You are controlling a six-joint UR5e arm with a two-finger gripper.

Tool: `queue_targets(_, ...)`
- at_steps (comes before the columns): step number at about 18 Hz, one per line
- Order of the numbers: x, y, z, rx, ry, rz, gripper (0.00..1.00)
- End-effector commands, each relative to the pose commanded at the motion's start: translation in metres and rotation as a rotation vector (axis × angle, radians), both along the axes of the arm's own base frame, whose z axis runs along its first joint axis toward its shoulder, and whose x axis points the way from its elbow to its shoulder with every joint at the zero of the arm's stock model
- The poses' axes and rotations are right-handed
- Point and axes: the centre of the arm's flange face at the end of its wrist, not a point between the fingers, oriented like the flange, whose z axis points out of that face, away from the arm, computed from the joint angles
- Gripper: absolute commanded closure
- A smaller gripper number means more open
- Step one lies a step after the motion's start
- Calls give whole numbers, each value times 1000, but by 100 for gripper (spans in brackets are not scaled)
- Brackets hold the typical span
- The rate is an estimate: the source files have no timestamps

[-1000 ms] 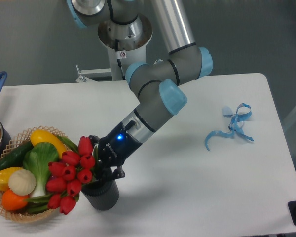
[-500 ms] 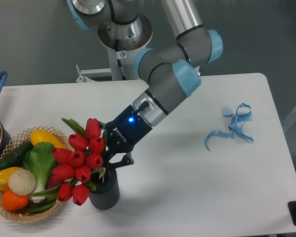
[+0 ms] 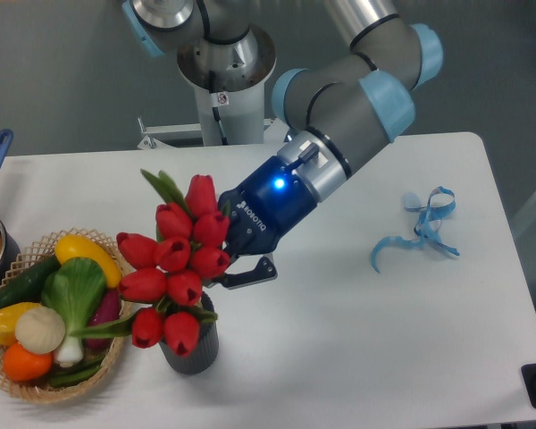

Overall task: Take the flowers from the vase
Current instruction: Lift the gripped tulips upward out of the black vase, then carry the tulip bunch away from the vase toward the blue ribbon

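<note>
White table, gripper clenched on flowers above vase, vegetables in basket

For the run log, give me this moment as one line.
gripper: shut on tulips | tulips: lifted, stems hidden | vase: upright beside basket

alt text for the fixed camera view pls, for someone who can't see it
A robot arm's claw grips a bunch of red tulips, the flowers, raised above the dark ribbed vase on a white table. A wicker basket of vegetables sits to the left of the vase in the picture, and a blue ribbon lies at the right.
</note>
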Motion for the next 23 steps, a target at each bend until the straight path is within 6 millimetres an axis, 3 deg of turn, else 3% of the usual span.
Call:
queue_targets(5, -1, -3, 3, 18, -17, -9, 100)
queue_targets(8, -13, -13, 8, 18, -22, 18, 100)
queue_targets(16, -82, -64, 26, 5, 66, 172, 98)
queue_targets(23, -127, -101, 3, -165, 243, 350, 98)
